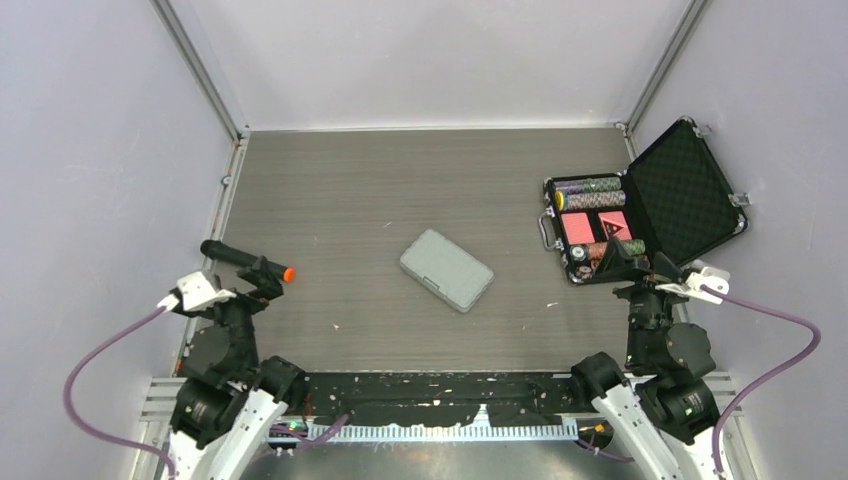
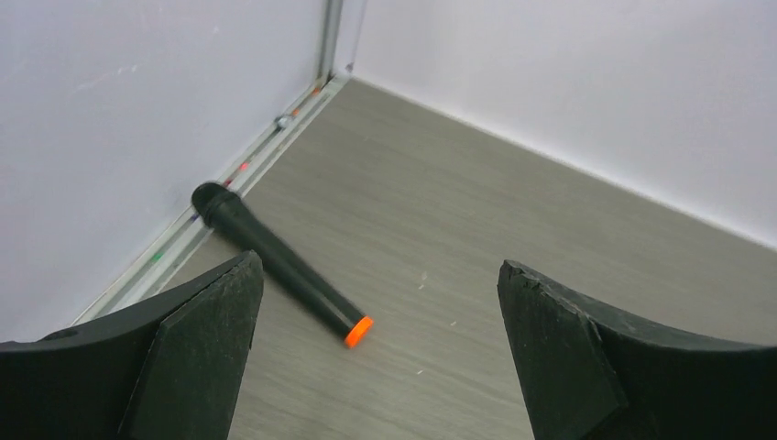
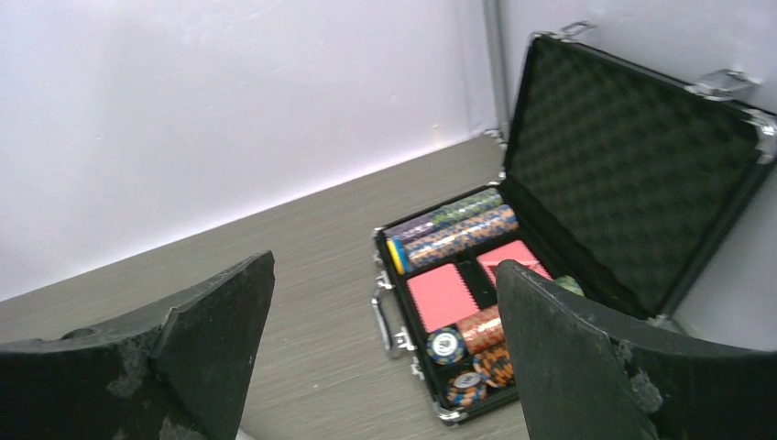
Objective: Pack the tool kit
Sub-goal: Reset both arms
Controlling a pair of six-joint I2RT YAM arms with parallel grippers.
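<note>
Grey and shut, the tool kit case (image 1: 447, 270) lies flat in the middle of the tabletop (image 1: 350, 190), well apart from both arms. The left tool (image 2: 377, 266) is spread wide and empty, with a black stick with an orange tip (image 2: 275, 261) lying just ahead near the left wall. The right tool (image 3: 385, 266), likewise spread and empty, hangs near the open poker chip case (image 3: 623, 165).

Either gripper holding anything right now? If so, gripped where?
Nothing held. The left gripper and right gripper both stand open and empty; the black orange-tipped tool lies free in front of the left one.
</note>
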